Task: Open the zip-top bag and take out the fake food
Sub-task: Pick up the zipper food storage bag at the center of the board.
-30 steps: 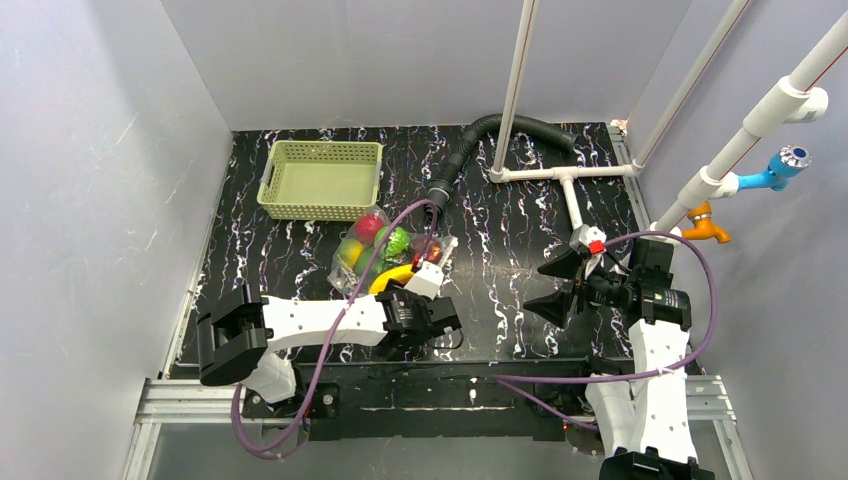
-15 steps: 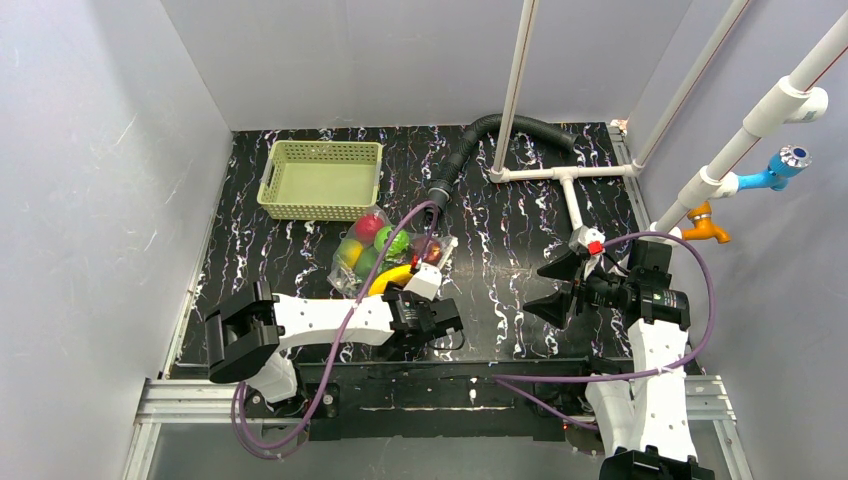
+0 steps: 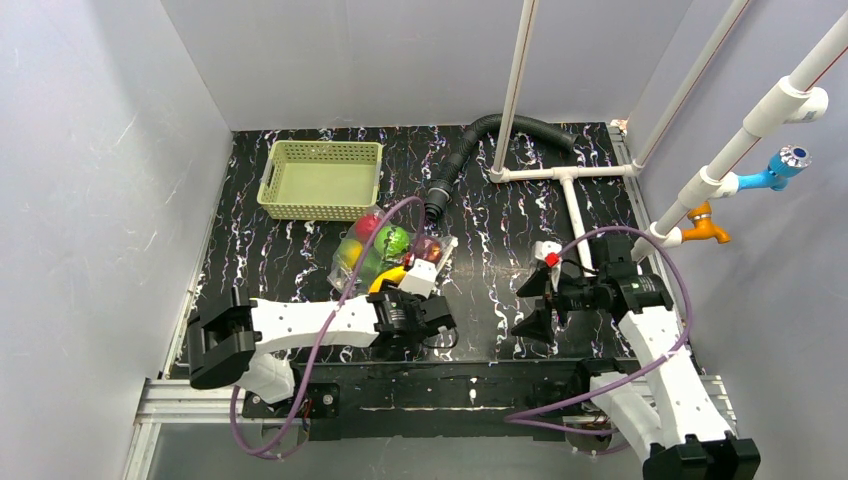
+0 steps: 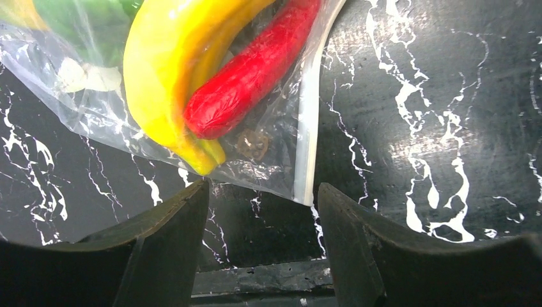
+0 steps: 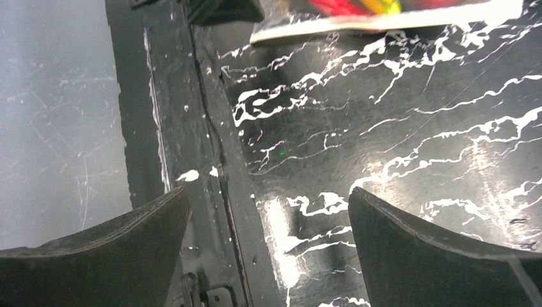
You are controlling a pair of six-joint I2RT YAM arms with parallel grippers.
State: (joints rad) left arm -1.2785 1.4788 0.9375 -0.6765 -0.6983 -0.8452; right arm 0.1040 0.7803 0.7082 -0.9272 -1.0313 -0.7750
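- The zip-top bag (image 3: 395, 265) is being shown lying on the black, white-veined table (image 3: 500, 230), close to the near right corner of a pale green lattice basket (image 3: 320, 180).
- The fake food (image 3: 382, 240) is being kept inside the bag; red, green and yellow pieces are being seen through the clear plastic.
- In the left wrist view, a yellow banana (image 4: 169, 70) and a red chili (image 4: 255, 67) are being pressed side by side against the plastic, beside the white zip strip (image 4: 308, 128).
- The left gripper (image 4: 262, 188) is being held with its jaws partly spread and nothing between them; the bag's near corner is lying just ahead of the fingertips.
- The right gripper (image 3: 530, 305) is being held with its jaws spread wide and empty, above bare table, well to the right of the bag.
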